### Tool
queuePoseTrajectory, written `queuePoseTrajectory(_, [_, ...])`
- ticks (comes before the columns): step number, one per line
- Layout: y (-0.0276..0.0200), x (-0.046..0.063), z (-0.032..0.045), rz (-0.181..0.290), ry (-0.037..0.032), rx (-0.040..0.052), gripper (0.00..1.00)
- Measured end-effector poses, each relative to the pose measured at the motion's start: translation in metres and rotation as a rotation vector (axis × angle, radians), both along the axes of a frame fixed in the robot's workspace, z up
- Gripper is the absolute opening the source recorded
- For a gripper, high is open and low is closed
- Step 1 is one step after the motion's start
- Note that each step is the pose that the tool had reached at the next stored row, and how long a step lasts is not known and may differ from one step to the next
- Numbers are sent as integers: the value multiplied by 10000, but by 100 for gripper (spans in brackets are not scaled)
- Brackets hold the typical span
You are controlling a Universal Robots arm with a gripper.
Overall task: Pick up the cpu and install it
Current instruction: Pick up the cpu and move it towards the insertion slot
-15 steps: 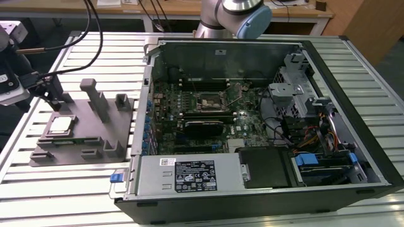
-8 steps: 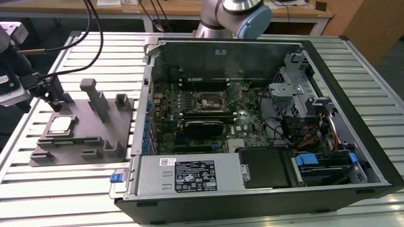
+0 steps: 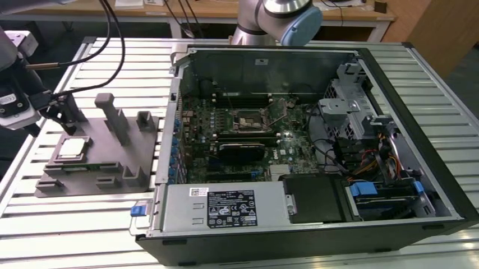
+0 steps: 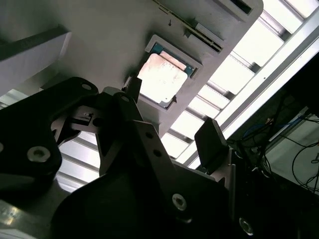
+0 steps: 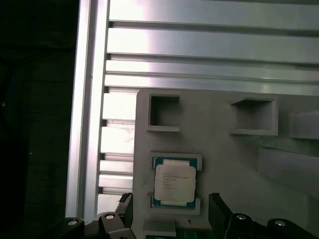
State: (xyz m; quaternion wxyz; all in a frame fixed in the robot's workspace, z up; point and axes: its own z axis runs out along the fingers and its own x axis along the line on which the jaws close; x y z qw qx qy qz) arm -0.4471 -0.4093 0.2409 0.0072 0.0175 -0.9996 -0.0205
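Pickup is not yet made: the cpu [image 5: 174, 181] lies flat in its recess of the grey tray [image 5: 239, 164] on the slatted surface [image 5: 199, 50], beside the open computer case [image 3: 419, 112]. The tool [image 5: 171, 200] hangs close above it, jaws wide and empty. Installation is outstanding.

above cpu [image 5: 173, 181]: open | tray posts [image 3: 112, 115]: beside, exterior view's right

Silver-grey arm [image 3: 252, 27], pale blue joint cap [image 3: 299, 27], black cables [image 3: 114, 28] — matte black fingers [image 4: 212, 142], silver screws [image 4: 37, 153]
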Motion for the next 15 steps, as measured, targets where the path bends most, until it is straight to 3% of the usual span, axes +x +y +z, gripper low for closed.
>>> queuePoseTrajectory(15, [-2,25,-208,-14,0,0,70])
